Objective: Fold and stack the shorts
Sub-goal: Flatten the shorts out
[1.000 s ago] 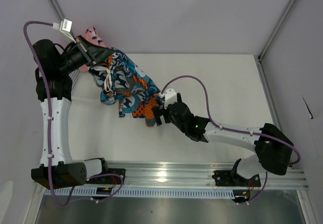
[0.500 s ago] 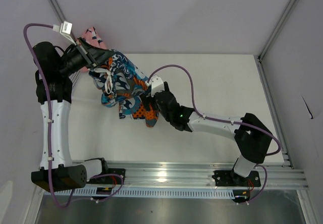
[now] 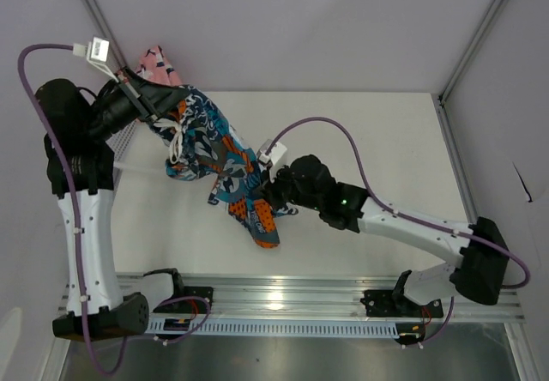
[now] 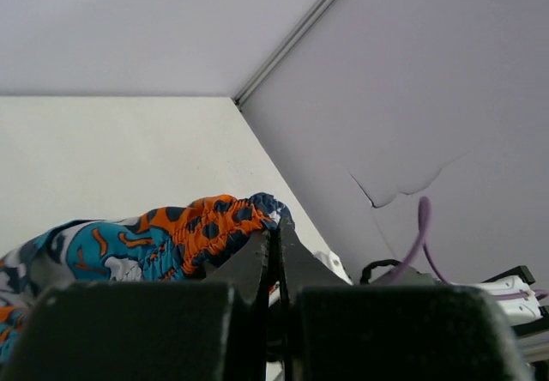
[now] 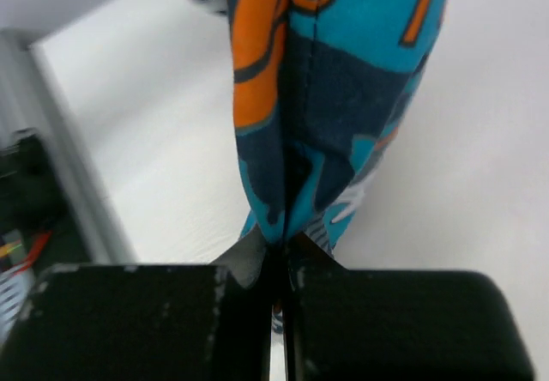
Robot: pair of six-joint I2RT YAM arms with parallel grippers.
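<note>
The blue, orange and white printed shorts (image 3: 216,148) hang stretched between my two grippers, above the table. My left gripper (image 3: 163,105) is raised at the back left and is shut on their upper end; in the left wrist view the orange-and-blue waistband (image 4: 206,226) bunches at its closed tips. My right gripper (image 3: 268,194) is shut on the lower part of the printed shorts (image 5: 330,98), whose cloth runs straight out of its closed fingers. A loose end (image 3: 264,226) dangles below it. The pink shorts (image 3: 159,62) peek out behind the left arm at the back left.
A white mesh basket (image 3: 126,139) stands at the left edge, mostly hidden by the left arm. The white table (image 3: 386,149) stretches to the right. A metal rail (image 3: 283,299) runs along the near edge, and grey walls close in on both sides.
My right gripper closed on the printed shorts and rose a little. My left gripper barely moved, and the cloth is now stretched out.
</note>
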